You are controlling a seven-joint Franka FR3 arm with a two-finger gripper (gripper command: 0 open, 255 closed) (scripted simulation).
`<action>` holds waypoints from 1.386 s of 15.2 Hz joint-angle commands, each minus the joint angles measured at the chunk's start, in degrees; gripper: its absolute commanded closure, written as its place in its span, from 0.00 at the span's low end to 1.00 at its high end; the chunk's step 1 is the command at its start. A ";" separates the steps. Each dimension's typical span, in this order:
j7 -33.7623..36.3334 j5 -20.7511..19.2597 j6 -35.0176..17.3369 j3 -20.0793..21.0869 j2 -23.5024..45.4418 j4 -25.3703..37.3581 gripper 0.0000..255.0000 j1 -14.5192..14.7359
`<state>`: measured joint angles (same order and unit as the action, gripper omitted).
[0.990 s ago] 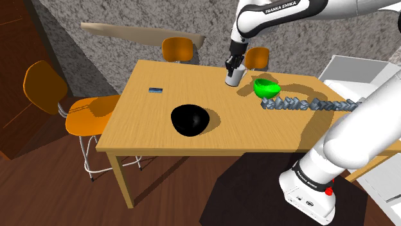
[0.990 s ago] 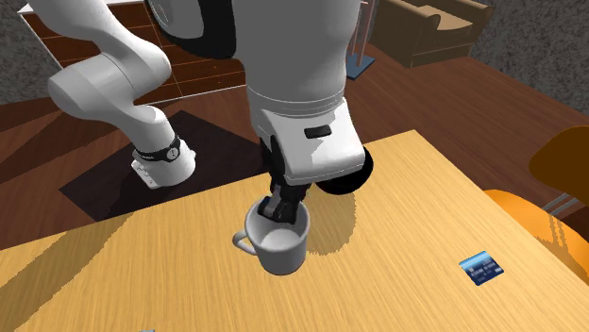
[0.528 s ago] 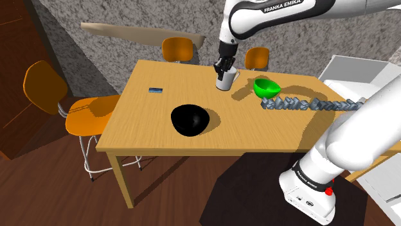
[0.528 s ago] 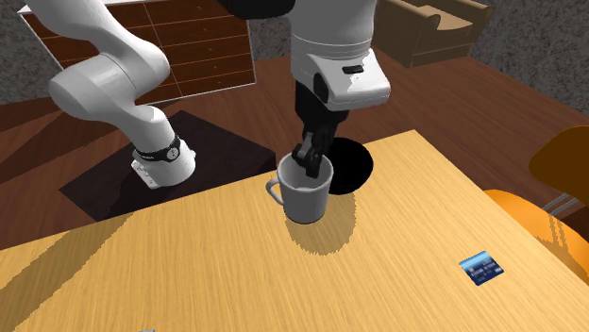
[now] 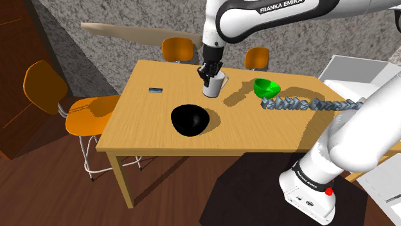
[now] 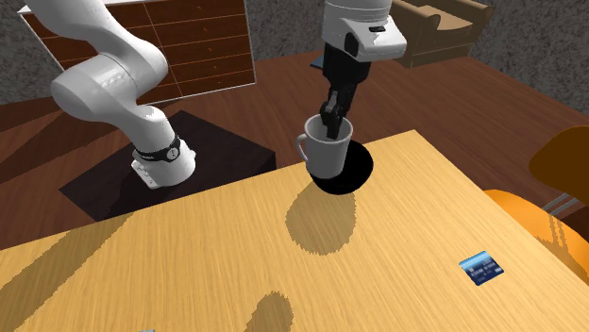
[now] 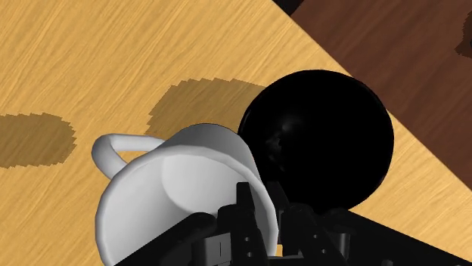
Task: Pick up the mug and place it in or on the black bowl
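Observation:
A white mug [image 5: 214, 85] hangs in the air above the wooden table [image 5: 148, 122], held by its rim. My black gripper [image 5: 207, 70] is shut on that rim, one finger inside the mug and one outside. In the second exterior view the mug [image 6: 327, 151] with the gripper [image 6: 329, 118] floats just in front of the black bowl [image 6: 357, 171], its shadow on the tabletop below. The black bowl [image 5: 190, 119] sits near the table's front edge in the shoulder view, below and to the left of the mug. From the wrist, the mug [image 7: 181, 196] overlaps the bowl [image 7: 325, 147].
A green bowl [image 5: 267, 88] and a grey-blue jagged object [image 5: 308, 103] lie toward the shoulder view's right. A small blue card [image 5: 155, 90] rests at the table's left part. Orange chairs [image 5: 87, 115] stand around the table.
The gripper has carried the mug toward the shoulder view's left, away from the green bowl and closer to the black bowl, and lifted it higher. The grip on the rim is unchanged.

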<state>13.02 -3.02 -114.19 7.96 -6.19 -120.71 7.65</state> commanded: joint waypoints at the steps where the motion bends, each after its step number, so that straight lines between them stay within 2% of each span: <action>1: 2.83 0.08 0.95 1.56 0.78 1.58 1.00 1.25; 7: 10.78 -0.28 2.90 5.83 4.44 6.68 1.00 4.84; 21: 12.15 -1.59 -7.47 5.89 8.00 -0.29 1.00 4.91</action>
<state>24.94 -4.44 -120.87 13.81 1.39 -120.66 12.51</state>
